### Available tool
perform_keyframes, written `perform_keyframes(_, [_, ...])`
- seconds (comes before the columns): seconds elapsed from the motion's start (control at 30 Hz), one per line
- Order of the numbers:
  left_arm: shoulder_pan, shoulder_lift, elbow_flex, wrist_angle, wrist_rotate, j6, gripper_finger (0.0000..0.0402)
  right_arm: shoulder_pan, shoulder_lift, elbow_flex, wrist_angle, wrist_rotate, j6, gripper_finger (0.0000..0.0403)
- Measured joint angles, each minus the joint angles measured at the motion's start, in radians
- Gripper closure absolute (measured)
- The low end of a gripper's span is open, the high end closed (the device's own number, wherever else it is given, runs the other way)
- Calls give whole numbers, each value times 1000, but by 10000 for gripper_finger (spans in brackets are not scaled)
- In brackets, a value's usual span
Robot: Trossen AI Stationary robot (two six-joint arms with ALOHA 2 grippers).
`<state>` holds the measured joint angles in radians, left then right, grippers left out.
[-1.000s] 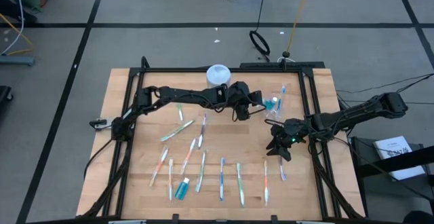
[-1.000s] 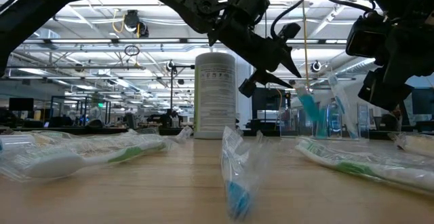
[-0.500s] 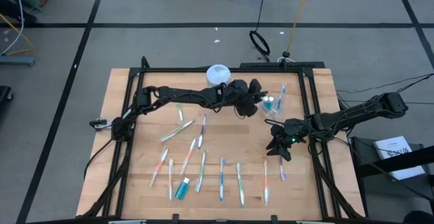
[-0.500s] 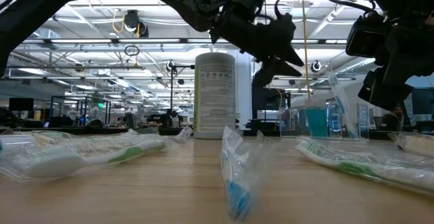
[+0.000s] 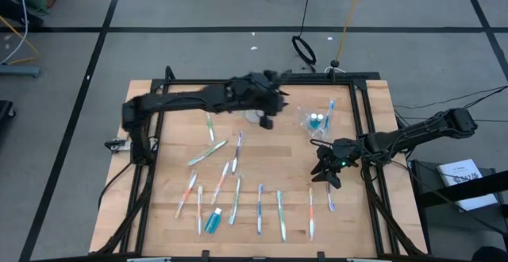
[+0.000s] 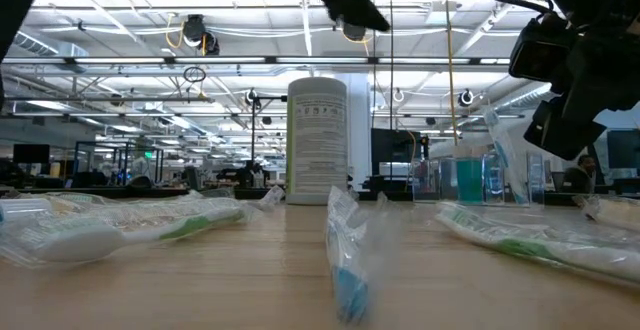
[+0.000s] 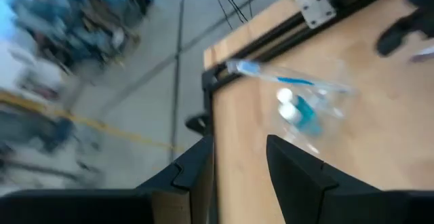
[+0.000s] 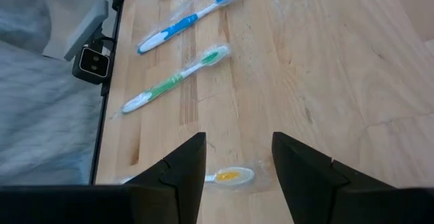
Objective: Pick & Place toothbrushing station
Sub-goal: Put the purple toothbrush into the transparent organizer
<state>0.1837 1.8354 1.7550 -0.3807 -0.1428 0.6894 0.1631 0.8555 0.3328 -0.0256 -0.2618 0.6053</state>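
The clear cup (image 5: 317, 120) stands at the table's far right and holds teal toothpaste tubes (image 7: 303, 110) and a blue toothbrush (image 5: 329, 109); it also shows in the low view (image 6: 470, 175). Several wrapped toothbrushes (image 5: 236, 198) and one teal tube (image 5: 213, 221) lie flat on the wood. My left gripper (image 5: 273, 109) hangs high over the far middle, left of the cup, open with nothing between its fingers (image 7: 241, 149). My right gripper (image 5: 327, 171) hovers open near the right side, with an orange toothbrush (image 8: 229, 176) on the table below it (image 8: 239, 142).
A tall white canister (image 6: 317, 140) stands at the far middle, largely under my left arm in the high view. A black frame (image 5: 361, 95) runs along the table's far and side edges. Bare wood lies between the cup and the brushes on the near half.
My left gripper has risen well above the table and drawn back from the cup toward the table's left, rolling about its own axis as it went. The teal tube that hung tilted over the cup now stands in the cup.
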Motion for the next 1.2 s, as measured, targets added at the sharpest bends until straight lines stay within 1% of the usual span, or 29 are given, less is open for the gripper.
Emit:
perform_keyframes(0.1, [1, -99, 0, -183, -12, -112, 259, -3, 0, 0, 1, 3, -33, 238])
perform_keyframes(0.2, [4, -198, 0, -373, -15, -212, 259, -17, 0, 0, 13, 10, -114, 238])
perform_keyframes(0.23, [6, -226, 0, -434, -15, -248, 259, -21, 0, 0, 24, 28, -142, 238])
perform_keyframes(0.4, [12, -346, 0, -696, -3, -433, 259, -39, 0, 0, 145, 188, -292, 238])
perform_keyframes(0.5, [17, -403, -35, -752, 31, -532, 259, -53, 0, 0, 269, 285, -463, 238])
perform_keyframes(0.57, [18, -439, -97, -730, 39, -602, 259, -64, 0, 0, 366, 330, -577, 238])
perform_keyframes(0.63, [16, -473, -179, -684, 38, -670, 259, -73, 0, 0, 470, 365, -649, 238])
perform_keyframes(0.7, [11, -498, -279, -637, 38, -734, 259, -81, 0, 0, 559, 397, -674, 238])
perform_keyframes(0.8, [-1, -507, -432, -505, 41, -879, 259, -86, 0, 0, 621, 448, -652, 238])
perform_keyframes(0.9, [-26, -504, -583, -342, 46, -1019, 259, -86, 0, 0, 604, 471, -633, 238])
perform_keyframes(1.03, [-48, -490, -757, -144, 57, -1131, 259, -85, 0, 0, 536, 470, -642, 238])
perform_keyframes(1.1, [-53, -482, -825, -44, 34, -1216, 259, -85, 0, 0, 497, 470, -636, 238])
perform_keyframes(1.2, [-53, -473, -913, 34, -22, -1291, 259, -85, 0, 0, 452, 468, -600, 238])
